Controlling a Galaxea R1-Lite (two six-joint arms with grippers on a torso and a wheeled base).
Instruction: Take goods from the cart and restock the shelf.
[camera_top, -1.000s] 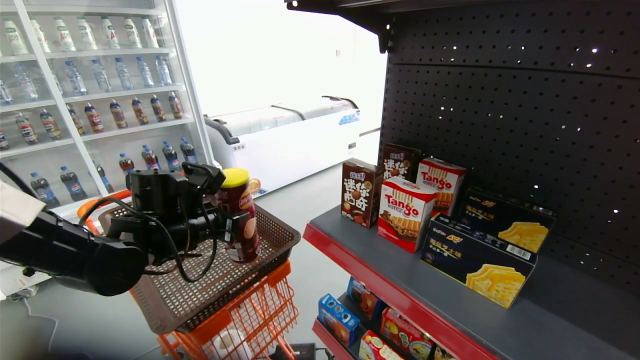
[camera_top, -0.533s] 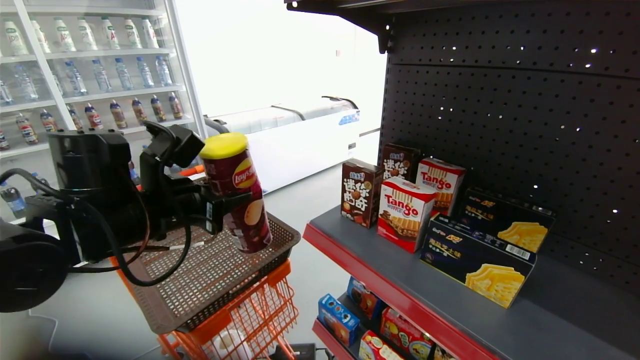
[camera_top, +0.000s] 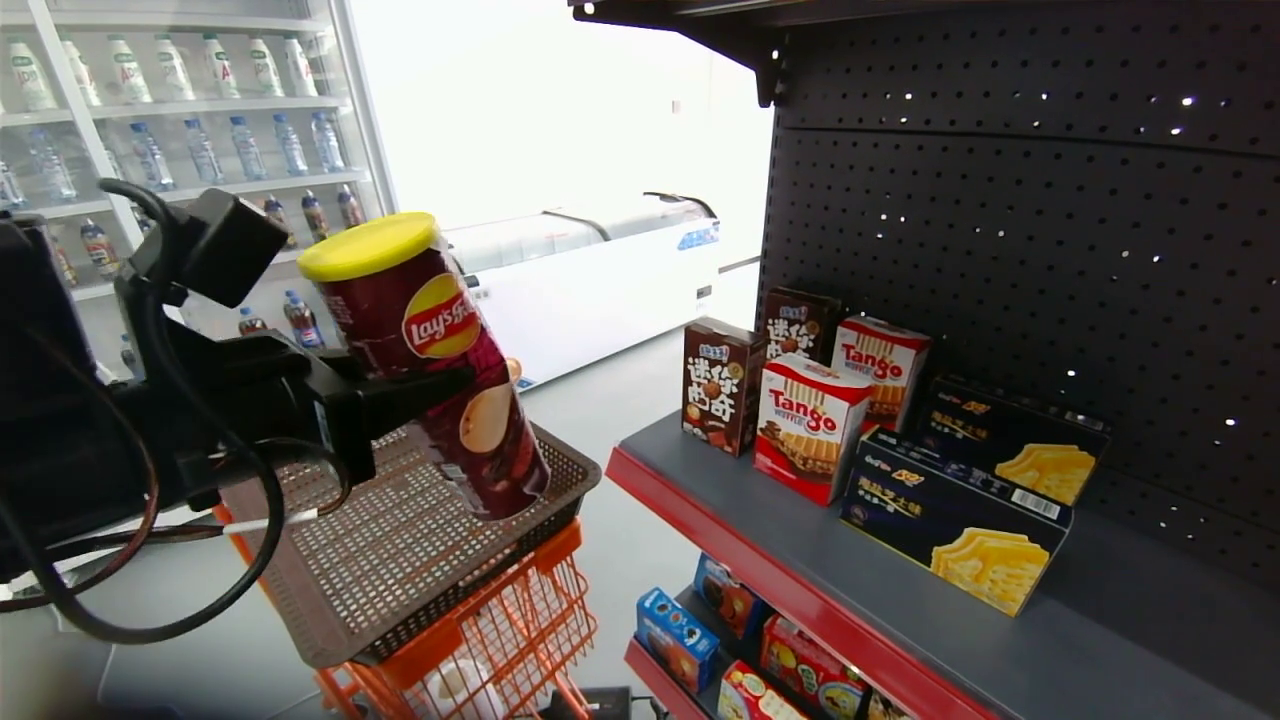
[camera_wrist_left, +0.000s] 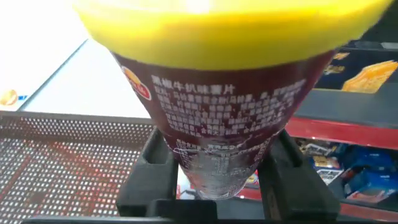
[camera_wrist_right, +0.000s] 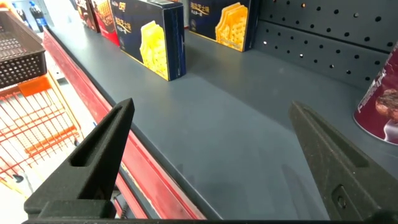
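A dark red chip can (camera_top: 430, 360) with a yellow lid is held upright, slightly tilted, above the brown basket (camera_top: 400, 560) of the orange cart (camera_top: 520, 620). My left gripper (camera_top: 390, 400) is shut on the chip can's middle; the left wrist view shows the chip can (camera_wrist_left: 217, 118) between both black fingers (camera_wrist_left: 152, 177). The grey shelf (camera_top: 900, 610) with a red front edge lies to the right, holding snack boxes (camera_top: 810, 425). My right gripper (camera_wrist_right: 211, 155) stands open over the bare grey shelf (camera_wrist_right: 236, 124), near a dark blue box (camera_wrist_right: 152, 37).
A black pegboard (camera_top: 1020, 220) backs the shelf. Another dark red can (camera_wrist_right: 382, 102) stands on the shelf beside the right gripper. Lower shelves hold more snacks (camera_top: 700, 630). Drink coolers (camera_top: 180, 150) and a white chest freezer (camera_top: 580, 270) stand behind the cart.
My left gripper has lifted the chip can up out of the cart basket and nearer the head camera. Shelf goods have not moved.
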